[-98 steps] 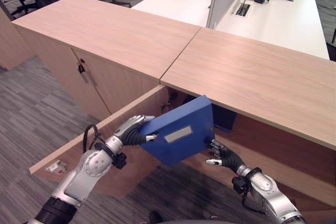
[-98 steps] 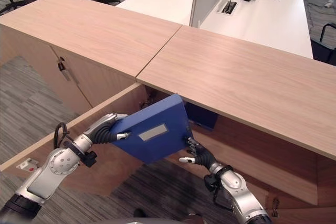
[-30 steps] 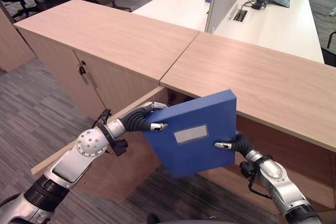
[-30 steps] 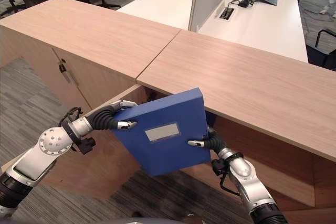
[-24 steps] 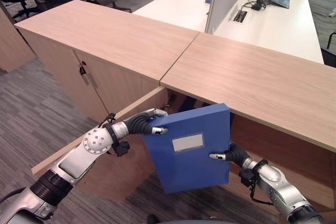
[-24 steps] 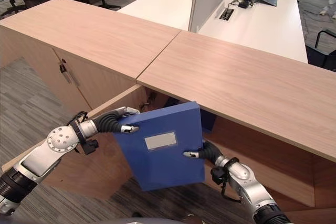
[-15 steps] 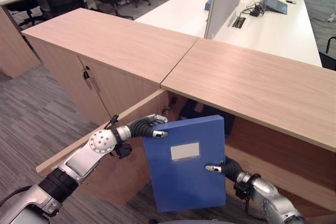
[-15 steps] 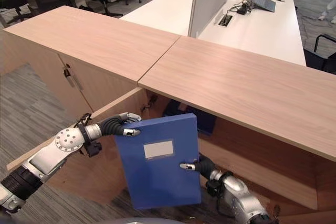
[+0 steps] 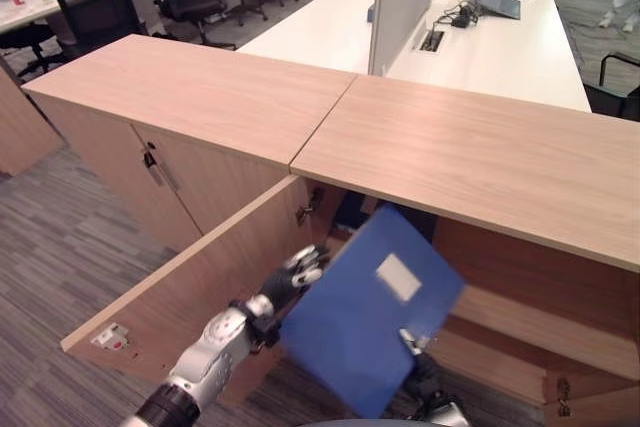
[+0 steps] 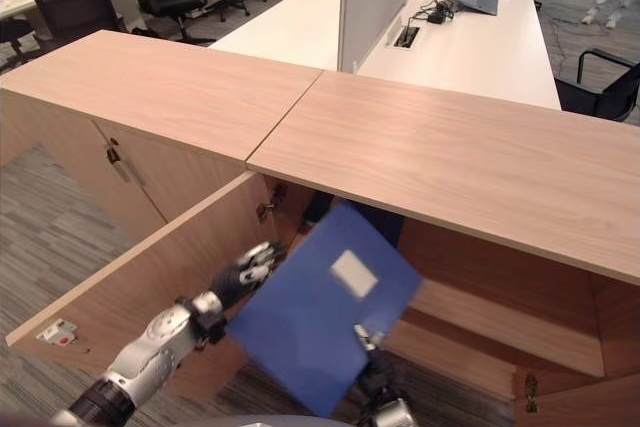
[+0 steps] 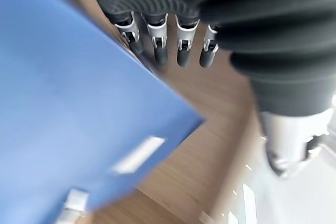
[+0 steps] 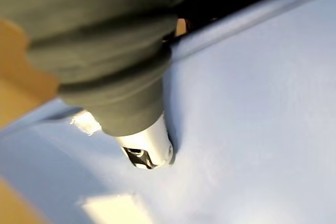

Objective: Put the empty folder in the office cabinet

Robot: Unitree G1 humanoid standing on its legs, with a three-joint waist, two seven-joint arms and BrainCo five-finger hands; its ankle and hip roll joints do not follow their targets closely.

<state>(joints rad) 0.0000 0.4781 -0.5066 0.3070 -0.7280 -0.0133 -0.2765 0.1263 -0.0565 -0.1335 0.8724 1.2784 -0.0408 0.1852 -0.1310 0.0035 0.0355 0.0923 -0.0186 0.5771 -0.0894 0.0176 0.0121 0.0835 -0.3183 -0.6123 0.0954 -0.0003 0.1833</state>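
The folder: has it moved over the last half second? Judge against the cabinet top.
Yes. The folder has tilted, its upper corner now under the cabinet top.

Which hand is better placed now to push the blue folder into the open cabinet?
Probably the right hand: its thumb presses the blue folder at its lower edge, opposite the cabinet opening. The left hand rests straight-fingered along the folder's side.

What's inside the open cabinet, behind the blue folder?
Behind the blue folder the open cabinet shows wooden shelves on its right and a dark blue item under the top. The folder covers the rest.
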